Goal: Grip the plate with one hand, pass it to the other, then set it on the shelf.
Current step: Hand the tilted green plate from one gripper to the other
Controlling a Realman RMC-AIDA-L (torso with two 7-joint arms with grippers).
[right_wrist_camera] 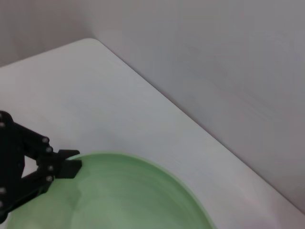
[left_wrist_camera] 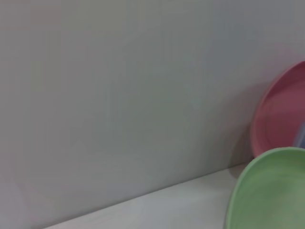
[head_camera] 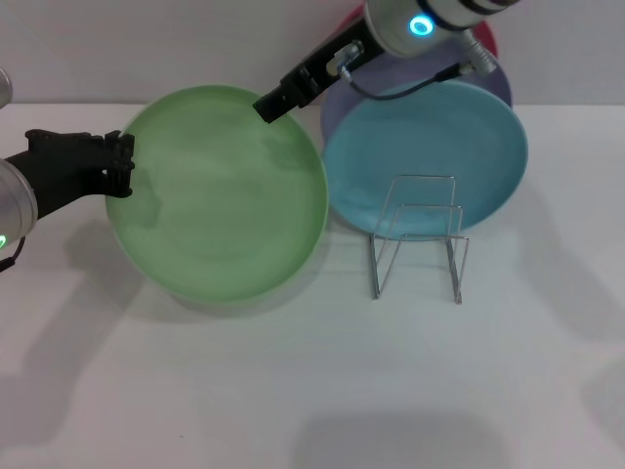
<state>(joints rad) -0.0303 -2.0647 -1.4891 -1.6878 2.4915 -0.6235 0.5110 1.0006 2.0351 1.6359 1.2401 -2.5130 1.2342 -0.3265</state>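
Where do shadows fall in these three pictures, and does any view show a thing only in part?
Head view: the plate and the shelf throw soft grey shadows toward the camera; the left hand pinches the plate's rim, the right hand reaches toward its far rim. Left wrist view: mostly bare wall, plate cut off at the corner. Right wrist view: plate cropped below.

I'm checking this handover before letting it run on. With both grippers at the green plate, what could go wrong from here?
1. The left gripper holds the plate only at its rim, so it might tilt or slip during the pass.
2. The right gripper approaches the far rim at a shallow angle; its grasp could miss.
3. The shelf is narrow wire, with the teal-blue plate close behind; placing could knock either.
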